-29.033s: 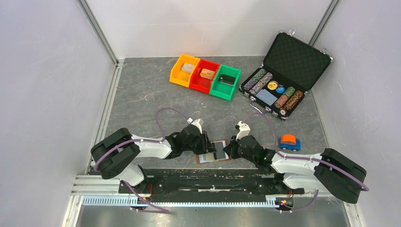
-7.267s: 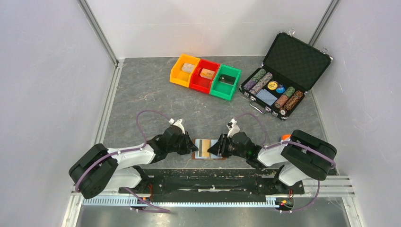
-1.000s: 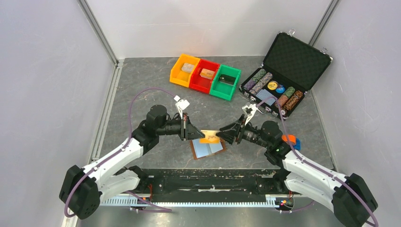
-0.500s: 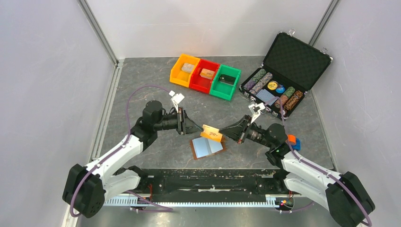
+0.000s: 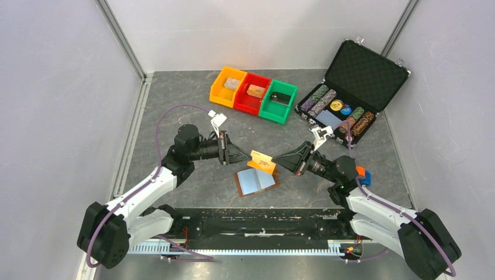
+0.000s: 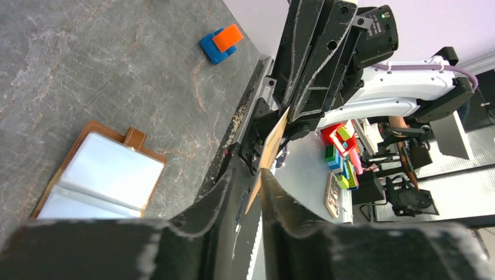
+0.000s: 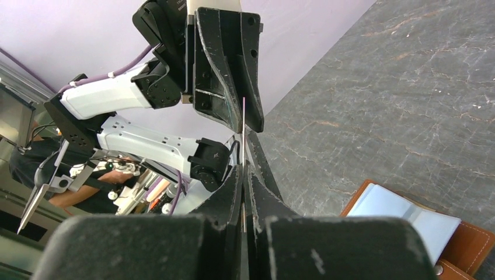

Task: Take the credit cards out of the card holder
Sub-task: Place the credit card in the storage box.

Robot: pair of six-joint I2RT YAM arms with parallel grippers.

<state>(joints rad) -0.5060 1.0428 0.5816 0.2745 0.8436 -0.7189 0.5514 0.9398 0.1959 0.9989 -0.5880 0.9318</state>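
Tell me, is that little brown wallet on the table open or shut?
Open. The card holder lies spread flat, its pale blue-grey inner pockets facing up and its snap tab unfastened.

card holder cropped, contents of bins unclear

Card holder at the bench's near edge, credit card above it, between left claw and right claw.

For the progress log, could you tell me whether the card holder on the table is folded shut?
No, the brown card holder lies spread open on the table, its pale inner pockets facing up.
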